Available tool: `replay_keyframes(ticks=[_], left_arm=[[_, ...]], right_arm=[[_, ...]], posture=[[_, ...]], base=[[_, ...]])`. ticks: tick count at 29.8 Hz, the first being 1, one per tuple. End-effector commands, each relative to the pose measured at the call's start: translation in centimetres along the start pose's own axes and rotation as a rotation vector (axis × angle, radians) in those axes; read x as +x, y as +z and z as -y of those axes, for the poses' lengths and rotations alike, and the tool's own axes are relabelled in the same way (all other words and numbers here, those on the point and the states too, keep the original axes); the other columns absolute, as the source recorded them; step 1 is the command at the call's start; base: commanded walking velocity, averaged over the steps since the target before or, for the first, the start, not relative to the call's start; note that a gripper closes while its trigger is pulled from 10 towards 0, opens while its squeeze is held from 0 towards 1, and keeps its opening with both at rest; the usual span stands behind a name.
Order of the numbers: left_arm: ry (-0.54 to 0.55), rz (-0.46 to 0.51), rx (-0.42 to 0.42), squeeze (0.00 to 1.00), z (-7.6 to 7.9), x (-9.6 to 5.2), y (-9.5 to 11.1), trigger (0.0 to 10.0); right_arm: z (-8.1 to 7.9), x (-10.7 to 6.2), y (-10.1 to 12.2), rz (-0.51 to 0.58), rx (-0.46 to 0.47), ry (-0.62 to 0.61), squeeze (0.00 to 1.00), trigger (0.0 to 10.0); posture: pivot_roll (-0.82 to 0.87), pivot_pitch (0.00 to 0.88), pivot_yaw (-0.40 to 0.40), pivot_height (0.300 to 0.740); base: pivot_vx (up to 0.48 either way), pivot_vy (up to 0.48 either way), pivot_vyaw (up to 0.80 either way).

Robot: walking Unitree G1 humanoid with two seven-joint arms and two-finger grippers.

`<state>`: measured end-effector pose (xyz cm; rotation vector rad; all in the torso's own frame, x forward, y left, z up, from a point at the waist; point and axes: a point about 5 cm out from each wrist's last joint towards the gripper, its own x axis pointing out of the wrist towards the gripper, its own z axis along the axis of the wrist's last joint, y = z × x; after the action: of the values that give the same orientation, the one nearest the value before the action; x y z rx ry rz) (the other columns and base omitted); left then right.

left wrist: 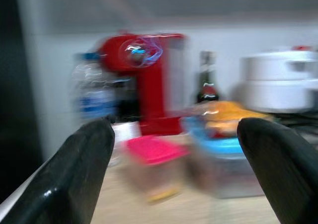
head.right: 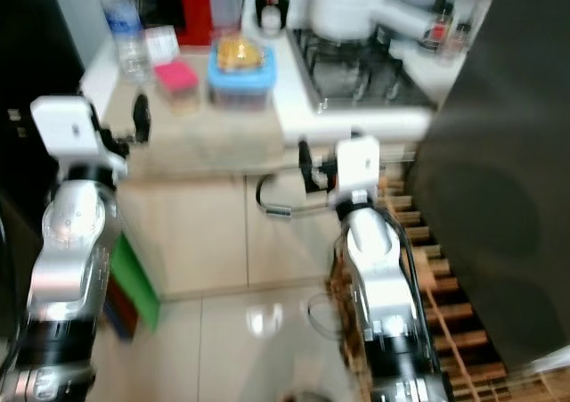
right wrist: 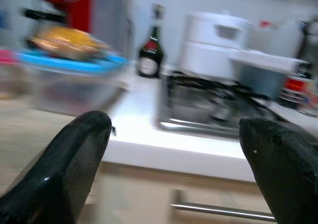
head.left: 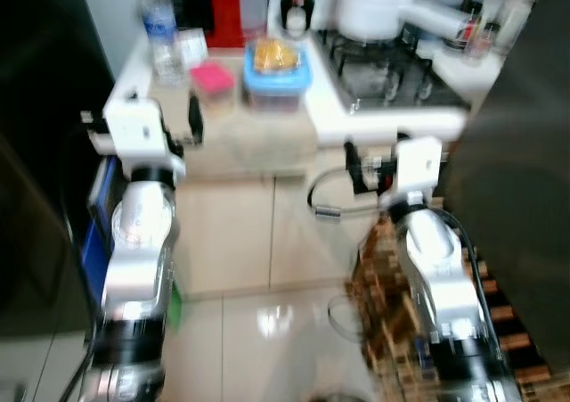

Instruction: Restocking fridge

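Containers sit side by side on the wooden counter (head.left: 258, 143): a blue-lidded tub (head.left: 277, 79) with orange food on top, and just beside it, on the robot's left, a smaller pink-lidded box (head.left: 212, 83). A water bottle (head.left: 160, 29) stands further left, a red appliance (left wrist: 144, 80) behind them, and a dark bottle (head.left: 297, 5) near the back wall. A gas hob (head.left: 392, 70) carrying a white pot (head.left: 374, 5) lies on the robot's right.

From the left wrist, the pink box and blue tub appear between the spread black fingers (left wrist: 74, 174), well apart from them. From the right wrist, a metal drawer handle (right wrist: 223, 211) shows under the white counter edge, along with the hob and the dark bottle.

Both silver arms are raised forward in front of the counter. The left gripper (head.left: 191, 119) and the right gripper (head.left: 354, 166) each stand with fingers apart, holding nothing. Everything is blurred. A slatted wooden rack (head.left: 392, 304) sits on the tiled floor (head.left: 240, 242) by the right arm.
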<state>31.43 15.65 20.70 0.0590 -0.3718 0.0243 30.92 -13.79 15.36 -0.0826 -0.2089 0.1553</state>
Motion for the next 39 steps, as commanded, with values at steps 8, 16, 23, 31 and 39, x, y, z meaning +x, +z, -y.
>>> replay_keyframes(ticks=[8, 16, 23, 31, 39], left_arm=[[0.019, 0.064, -0.004, 0.00, -0.6, 0.6, 1.6, 10.0], [0.006, 0.079, -0.031, 0.00, -0.4, 0.4, 2.3, 10.0], [0.030, 0.098, -0.034, 0.00, -1.1, 0.1, 3.3, 10.0], [-0.002, 0.097, -0.109, 0.00, -1.0, -0.2, 4.4, 10.0], [-0.220, -0.002, -0.144, 0.00, -2.1, 2.2, 7.5, 10.0]], right_arm=[[-0.5, 2.2, 7.0, 0.229, 0.066, 0.009, 0.00, 10.0], [-2.2, 5.5, 10.0, 0.219, 0.251, 0.091, 0.00, 10.0], [-3.0, 8.5, 12.7, 0.169, 0.333, 0.141, 0.00, 10.0], [-4.8, 9.4, 15.9, 0.086, 0.409, 0.263, 0.00, 10.0], [-4.6, 8.8, 14.1, -0.146, 0.410, 0.252, 0.00, 10.0]], posture=[[-0.08, 0.028, -0.007, 0.740], [-0.05, 0.031, -0.015, 0.740], [-0.01, 0.021, -0.013, 0.740], [0.00, 0.033, -0.040, 0.740], [0.00, 0.034, -0.043, 0.740]], base=[[0.480, 0.000, 0.00], [0.480, 0.000, 0.00], [0.480, 0.000, 0.00], [0.000, 0.000, 0.00], [0.000, 0.000, 0.00]])
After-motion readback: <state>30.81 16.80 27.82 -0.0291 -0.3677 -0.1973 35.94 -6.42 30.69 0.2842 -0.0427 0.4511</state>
